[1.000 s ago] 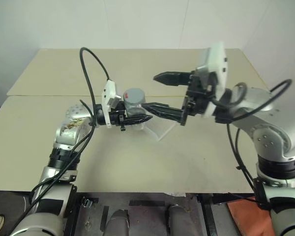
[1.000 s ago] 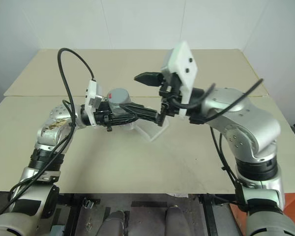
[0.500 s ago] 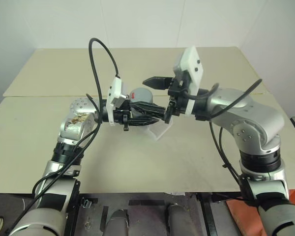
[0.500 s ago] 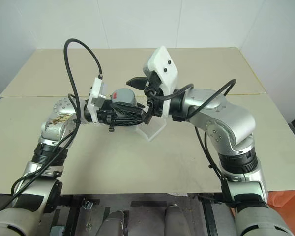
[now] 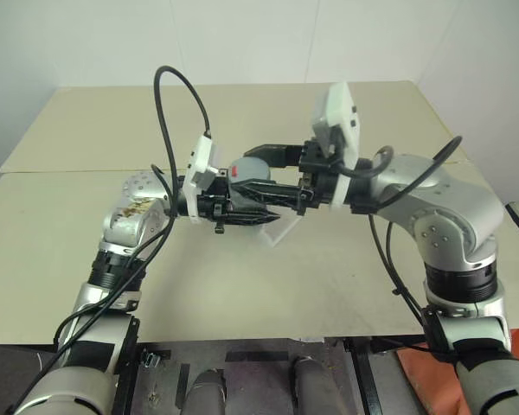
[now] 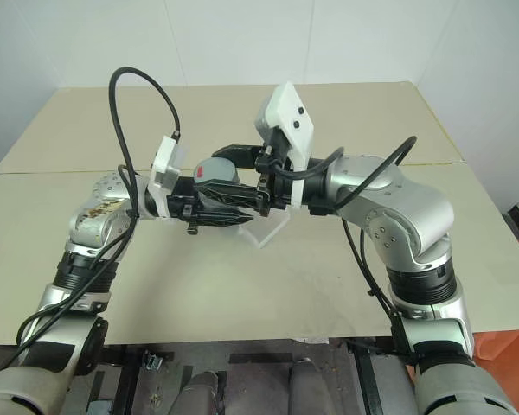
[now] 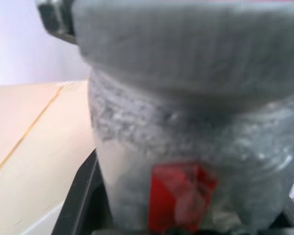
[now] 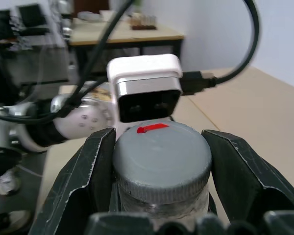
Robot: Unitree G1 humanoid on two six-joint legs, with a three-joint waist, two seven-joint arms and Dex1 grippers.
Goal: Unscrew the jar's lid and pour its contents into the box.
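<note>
Holding the jar (image 5: 242, 192) up over the middle of the tabletop (image 5: 346, 277), my left pincer (image 5: 258, 206) is pinched tight on its body, while my right pincer (image 5: 261, 166) reaches in from the other side with its fingers set on either side of the grey lid (image 5: 249, 166). From the right eye the same pair meets above the clear box (image 6: 261, 230), which sits on the tabletop just under and a little right of the jar, nearer the middle than any edge. My left wrist view looks straight at the jar: its frosted clear wall, the ribbed lid above, and the red patch of the label (image 7: 182, 195) low down. My right wrist view shows both black fingers (image 8: 95, 169) pressed against the lid's rim, the red mark (image 8: 152, 128) on top facing up, so this pincer is clamped on the lid. I judge the task barely begun: the lid is still seated on the jar, unscrewing is only about to start, and I cannot make out the contents, so the pouring is all still to come. The tabletop is plain beige, two boards butted with a seam running across, against white walls; other tables and chairs stand blurred beyond.
</note>
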